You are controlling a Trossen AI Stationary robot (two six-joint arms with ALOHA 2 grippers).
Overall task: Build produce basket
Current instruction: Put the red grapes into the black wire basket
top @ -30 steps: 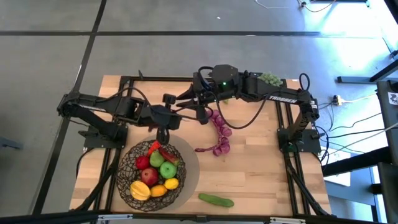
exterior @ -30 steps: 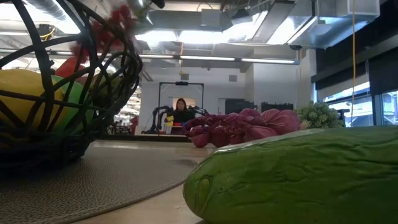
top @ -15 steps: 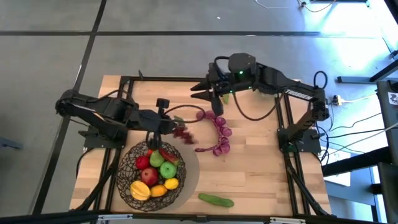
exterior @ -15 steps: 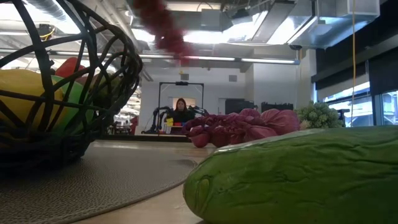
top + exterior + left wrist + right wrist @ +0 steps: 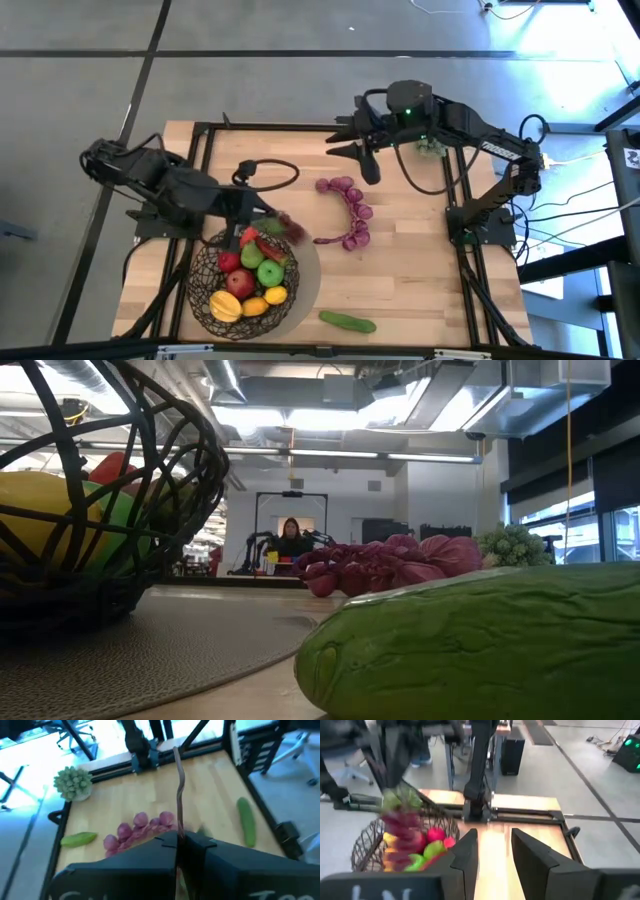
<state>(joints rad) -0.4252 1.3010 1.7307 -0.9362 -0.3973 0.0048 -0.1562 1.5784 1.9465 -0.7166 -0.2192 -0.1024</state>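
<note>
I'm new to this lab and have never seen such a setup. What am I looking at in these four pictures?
Two dark robot arms work at a wooden table. One picture looks down from above, one sits level with the tabletop, and two come from cameras on the arms' wrists. The left gripper is shut on the stem of a dark-red grape bunch, holding it over the wire basket, which contains apples and yellow fruits. The right gripper is open and empty, near the table's far edge. On the wood lie a string of purple-red onions, a cucumber and a small green potted plant.
</note>
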